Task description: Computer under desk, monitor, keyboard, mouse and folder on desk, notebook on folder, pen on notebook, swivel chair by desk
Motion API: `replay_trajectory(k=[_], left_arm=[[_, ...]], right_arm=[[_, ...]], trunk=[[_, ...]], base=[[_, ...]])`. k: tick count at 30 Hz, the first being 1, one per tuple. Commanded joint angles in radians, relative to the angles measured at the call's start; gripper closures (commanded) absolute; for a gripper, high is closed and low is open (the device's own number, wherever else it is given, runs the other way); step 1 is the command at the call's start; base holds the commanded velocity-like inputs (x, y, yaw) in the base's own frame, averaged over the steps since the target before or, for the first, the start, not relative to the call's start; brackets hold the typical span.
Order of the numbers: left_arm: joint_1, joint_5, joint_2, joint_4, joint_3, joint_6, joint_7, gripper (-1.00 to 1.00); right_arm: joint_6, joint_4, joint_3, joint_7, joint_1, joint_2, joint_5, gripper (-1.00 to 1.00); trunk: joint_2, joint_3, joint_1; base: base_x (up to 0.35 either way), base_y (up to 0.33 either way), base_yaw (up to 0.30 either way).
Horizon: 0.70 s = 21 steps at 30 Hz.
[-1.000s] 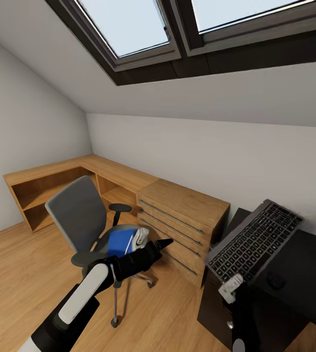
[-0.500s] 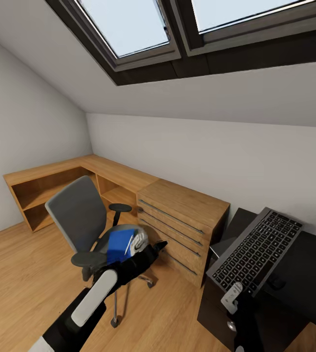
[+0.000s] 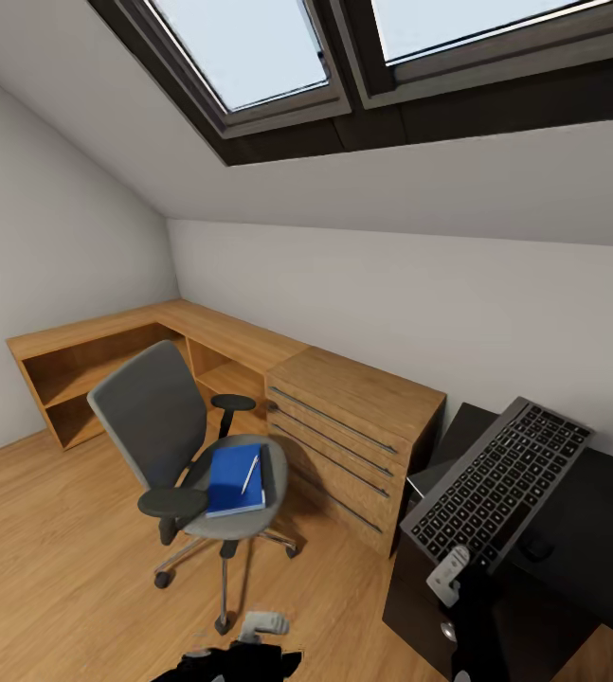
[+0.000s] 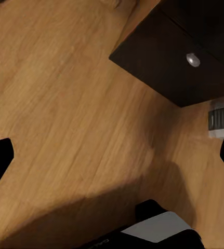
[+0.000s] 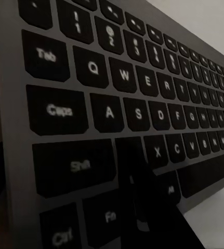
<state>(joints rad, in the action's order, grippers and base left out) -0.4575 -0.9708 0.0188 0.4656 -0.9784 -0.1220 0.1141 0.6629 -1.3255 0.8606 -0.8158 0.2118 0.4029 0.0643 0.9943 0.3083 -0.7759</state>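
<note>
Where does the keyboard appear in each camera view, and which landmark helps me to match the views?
Head view: keyboard at the right, tilted over the desk, right pincer at its near end.
Right wrist view: keyboard close up, a dark finger lying over it.
Left wrist view: floor and the desk's drawer unit.
Landmark: the drawer knob, in the head and left wrist views.

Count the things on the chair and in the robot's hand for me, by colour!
Blue: 1, the folder on the swivel chair.
White: 1, the pen lying on the folder.
Dark grey: 1, the keyboard held by the right gripper.
Total: 3
</note>
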Motion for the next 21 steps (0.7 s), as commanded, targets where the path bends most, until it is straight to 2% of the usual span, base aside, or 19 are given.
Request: replay_trajectory(k=[1,2,6,8,9,14,21], left_arm=[[-0.001,-0.006,-0.014,-0.073,-0.005,0.046,0.034,-1.00],[-0.001,-0.002,-0.035,-0.173,-0.010,0.104,0.078,-1.00],[-0.001,-0.002,-0.048,-0.234,-0.019,0.146,0.100,-1.00],[-0.001,-0.008,-0.050,-0.245,-0.018,0.179,0.100,-1.00],[-0.001,-0.013,-0.052,-0.252,-0.019,0.213,0.101,-1.00],[-0.001,-0.013,-0.052,-0.253,-0.020,0.214,0.101,-1.00],[-0.001,-0.013,-0.057,-0.254,-0.021,0.214,0.101,-1.00]], right_arm=[[0.007,0.000,0.004,-0.010,0.001,0.001,0.003,1.00],[0.006,0.001,0.004,-0.019,0.001,0.001,0.003,1.00],[0.006,0.002,0.007,-0.028,0.001,-0.003,0.004,1.00],[0.006,0.002,0.006,-0.052,0.001,-0.013,0.006,1.00],[0.005,0.005,0.007,-0.090,0.001,-0.029,0.007,1.00],[0.004,0.005,0.008,-0.087,0.001,-0.032,0.006,1.00],[0.004,0.004,0.009,-0.069,0.001,-0.035,0.005,1.00]], trunk=[[0.001,0.001,0.000],[0.001,0.001,0.000],[0.001,0.002,0.000],[0.001,0.002,0.000],[0.001,0.002,0.000],[0.001,0.001,0.000],[0.001,-0.005,0.000]], base=[[0.000,0.000,0.000],[0.000,0.000,-0.023],[0.000,0.000,-0.018],[0.000,0.000,-0.004],[0.000,0.000,0.000],[0.000,0.000,-0.033],[0.000,0.000,-0.179]])
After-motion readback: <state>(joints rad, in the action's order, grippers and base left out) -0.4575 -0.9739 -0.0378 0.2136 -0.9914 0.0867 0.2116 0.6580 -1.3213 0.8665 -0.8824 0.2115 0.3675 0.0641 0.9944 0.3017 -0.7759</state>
